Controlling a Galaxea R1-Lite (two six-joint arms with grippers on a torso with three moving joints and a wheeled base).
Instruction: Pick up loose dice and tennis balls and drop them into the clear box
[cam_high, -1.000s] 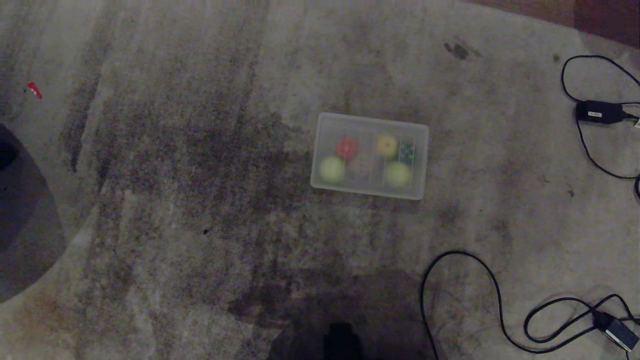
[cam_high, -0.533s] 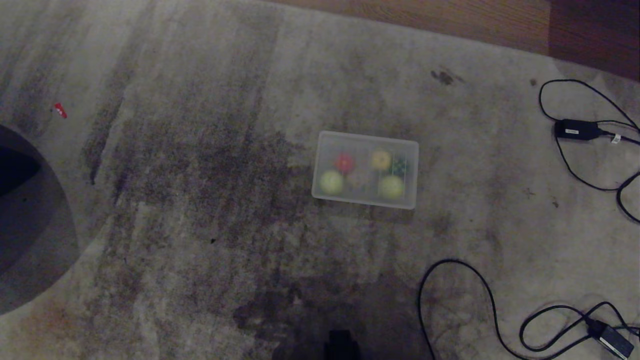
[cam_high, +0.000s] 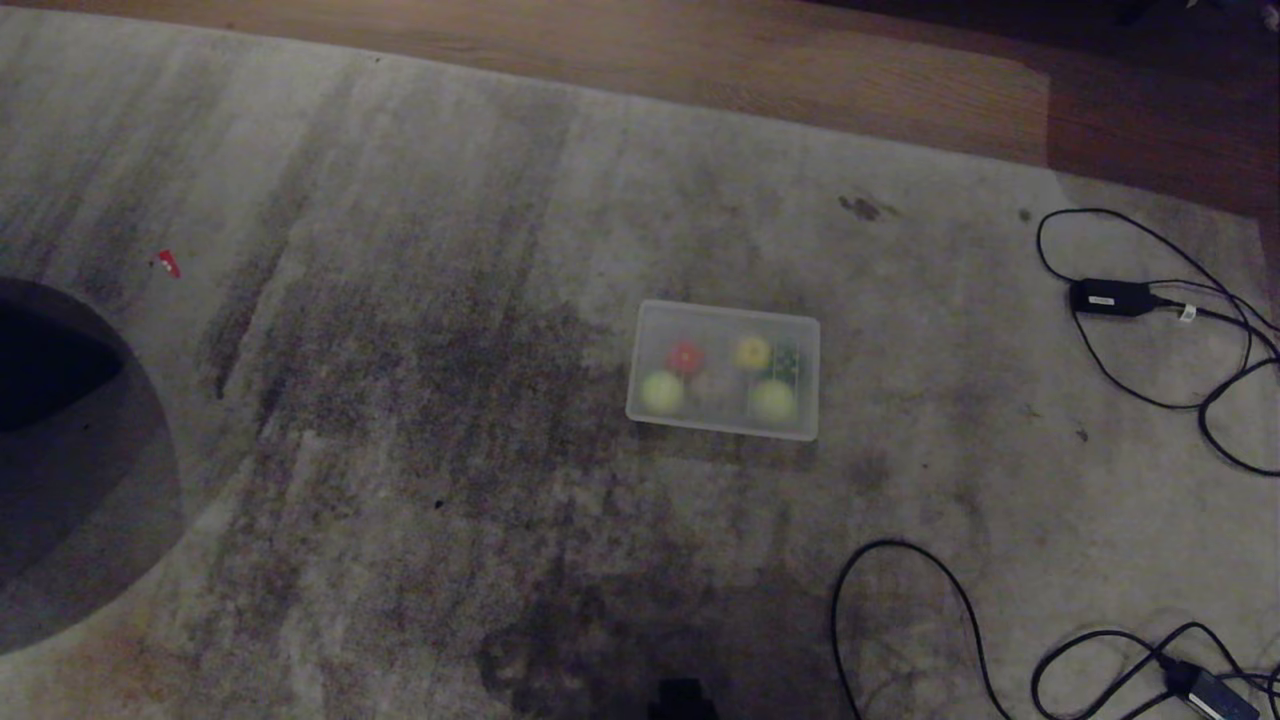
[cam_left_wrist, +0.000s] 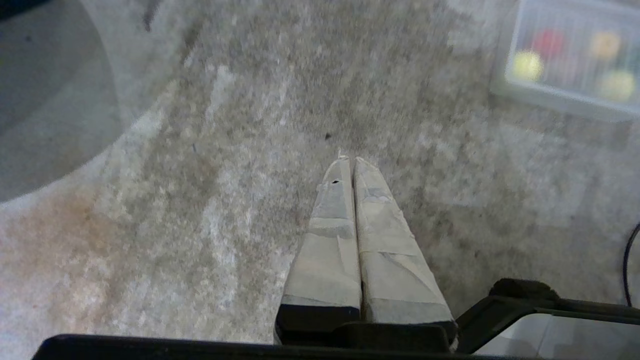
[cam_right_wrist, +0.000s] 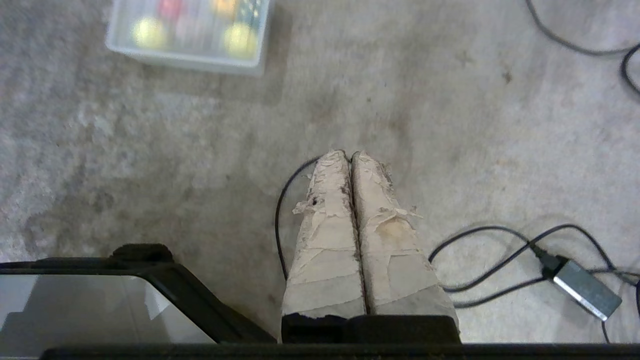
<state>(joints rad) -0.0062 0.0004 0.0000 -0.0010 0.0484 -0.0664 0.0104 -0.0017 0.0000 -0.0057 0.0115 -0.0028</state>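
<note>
Moved: the camera view has pulled back; the things lie as before.
Box: clear plastic box (cam_high: 727, 318) mid-carpet, holding red, yellow, green, tan dice (cam_high: 685, 357) and two yellow-green tennis balls (cam_high: 661, 392).
Left gripper (cam_left_wrist: 348, 159): jaws pressed together, empty, above grey carpet (cam_high: 400, 400).
Right gripper (cam_right_wrist: 348, 153): jaws pressed together, empty, above black cable (cam_right_wrist: 278, 220).

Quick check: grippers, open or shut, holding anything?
Left gripper: shut, empty, above the carpet.
Right gripper: shut, empty, above the carpet.

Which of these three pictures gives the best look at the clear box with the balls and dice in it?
The head view: the whole clear box sits mid-picture on the rug, with its contents countable. The left wrist view catches most of it, blurred, at a corner. The right wrist view cuts off its far edge.
</note>
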